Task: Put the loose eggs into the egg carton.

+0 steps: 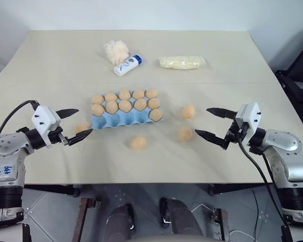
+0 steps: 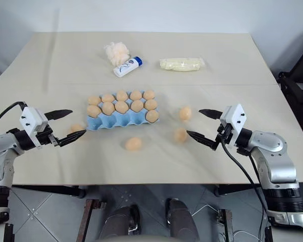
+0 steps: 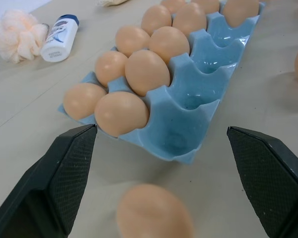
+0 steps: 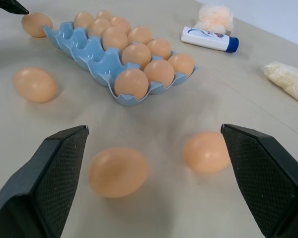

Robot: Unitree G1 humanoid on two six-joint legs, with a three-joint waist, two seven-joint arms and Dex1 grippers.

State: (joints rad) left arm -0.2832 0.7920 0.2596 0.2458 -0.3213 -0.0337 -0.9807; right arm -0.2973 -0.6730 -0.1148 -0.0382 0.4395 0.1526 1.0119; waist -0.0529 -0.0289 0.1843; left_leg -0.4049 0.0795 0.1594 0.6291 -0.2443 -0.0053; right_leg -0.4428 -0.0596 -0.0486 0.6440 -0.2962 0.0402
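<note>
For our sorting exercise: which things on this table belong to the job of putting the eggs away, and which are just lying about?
Belonging to the job:
- four loose eggs
- egg carton, front row nearly empty
- left gripper and right gripper, both open

Just lying about:
- fluffy cream puff
- white bottle with blue cap
- pale yellow bag
</note>
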